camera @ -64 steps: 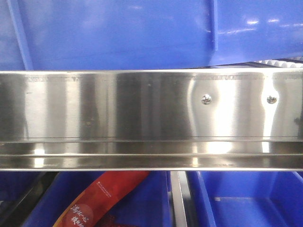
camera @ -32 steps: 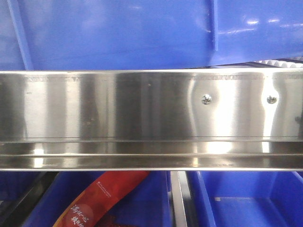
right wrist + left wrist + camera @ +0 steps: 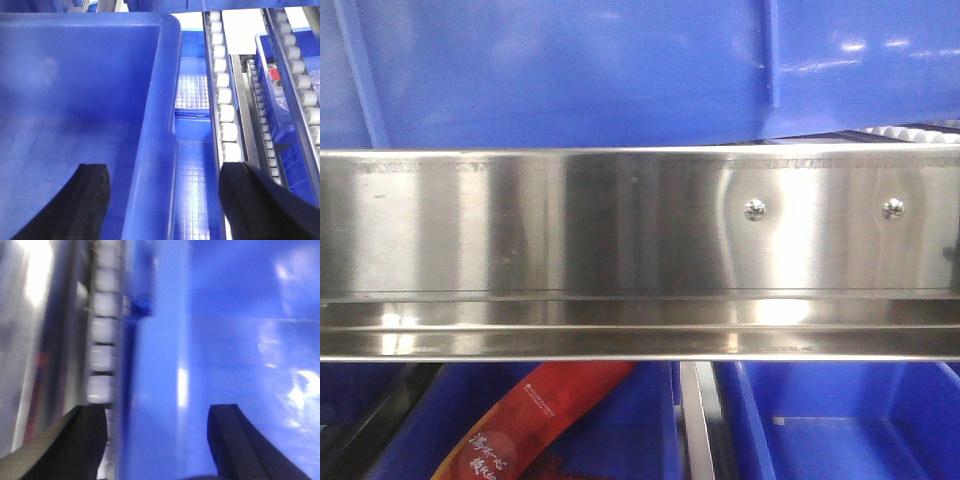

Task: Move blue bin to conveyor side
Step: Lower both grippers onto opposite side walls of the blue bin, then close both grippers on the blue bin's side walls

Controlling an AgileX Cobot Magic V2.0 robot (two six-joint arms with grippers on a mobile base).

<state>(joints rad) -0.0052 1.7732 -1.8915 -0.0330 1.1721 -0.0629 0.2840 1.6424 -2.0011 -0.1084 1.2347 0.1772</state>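
Between the spread fingers of the right gripper (image 3: 162, 170), the rim of the blue bin (image 3: 75, 90) runs from 12 to 6 o'clock, not pinched. The bin's hollow lies at 9, a roller track (image 3: 222, 95) at 3. The left gripper (image 3: 157, 412), also spread, straddles a blurred blue wall likewise, so both arms seem equally near. A steel rail (image 3: 620, 230) fronts the bin. The conveyor side does not show.

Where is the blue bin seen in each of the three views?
Exterior front-facing: the blue bin fills the top, above the steel rail.
Left wrist: the blue bin fills centre and right.
Right wrist: the blue bin fills the left half.
Shared landmark: the white rollers beside it.
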